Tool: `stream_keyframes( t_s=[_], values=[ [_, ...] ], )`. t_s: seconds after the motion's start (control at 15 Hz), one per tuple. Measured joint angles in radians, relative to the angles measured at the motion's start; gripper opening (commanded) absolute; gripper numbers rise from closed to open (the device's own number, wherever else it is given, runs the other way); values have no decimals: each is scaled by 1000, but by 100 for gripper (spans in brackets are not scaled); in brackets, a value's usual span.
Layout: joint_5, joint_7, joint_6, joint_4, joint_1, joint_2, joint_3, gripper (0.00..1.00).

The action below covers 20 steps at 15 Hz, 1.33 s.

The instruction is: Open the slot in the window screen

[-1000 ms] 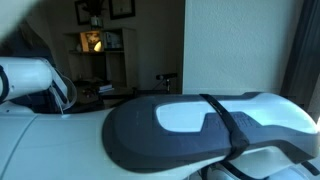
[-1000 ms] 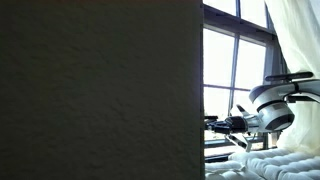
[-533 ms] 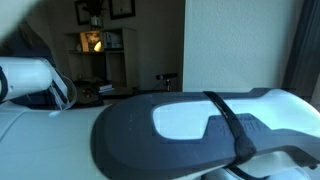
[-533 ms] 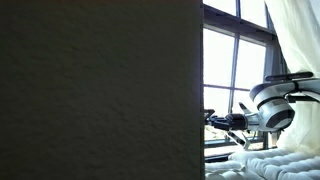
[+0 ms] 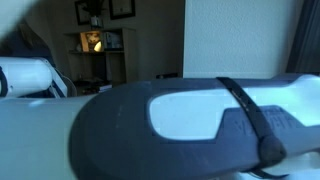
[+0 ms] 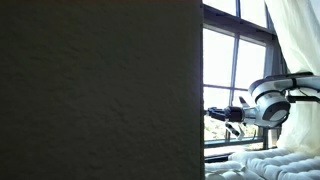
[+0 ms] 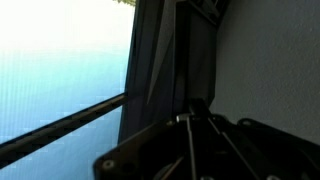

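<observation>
The arm (image 5: 120, 140) has swung closer, and the gripper (image 6: 211, 113), its fingers pressed together on nothing I can see, has risen toward the window screen (image 7: 55, 70); the slot itself I can't make out, so it's likely still unopened

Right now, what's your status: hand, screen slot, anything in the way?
Hand shut, out at the window. Screen shows in wrist view; open or not, can't tell. Arm and a dark wall block much of both exterior views.
</observation>
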<state>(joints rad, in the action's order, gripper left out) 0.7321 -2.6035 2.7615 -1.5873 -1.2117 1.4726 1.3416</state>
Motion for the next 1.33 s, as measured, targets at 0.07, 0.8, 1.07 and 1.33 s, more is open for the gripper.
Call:
stream_keyframes(
  t_s=[0.07,0.8,1.07,1.33],
  values=[
    [0,0,0,14,0,0,14,0],
    [-1,0,0,40,5,0,27,1],
    [-1,0,0,40,5,0,27,1],
    [-1,0,0,40,5,0,27,1]
  ],
)
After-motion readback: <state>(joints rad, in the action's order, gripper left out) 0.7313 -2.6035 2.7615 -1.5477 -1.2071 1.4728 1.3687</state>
